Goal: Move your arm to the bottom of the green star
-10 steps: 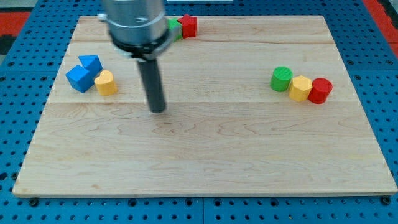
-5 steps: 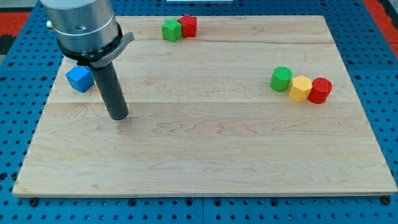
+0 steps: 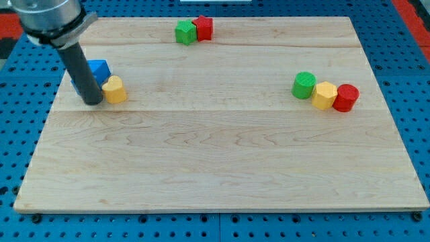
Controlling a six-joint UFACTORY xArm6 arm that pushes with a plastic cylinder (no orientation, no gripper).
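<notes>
The green star sits near the board's top edge, touching a red block on its right. My tip rests on the board far to the view's left and below the star. It stands just left of a yellow block and below a blue block. The rod covers most of what lies left of the blue block.
A green cylinder, a yellow block and a red cylinder sit in a row at the view's right. The wooden board lies on a blue pegboard surface.
My tip has slid from the board's middle left toward the view's left, ending beside the yellow block. The rod now covers the second blue block. No block has visibly moved.
</notes>
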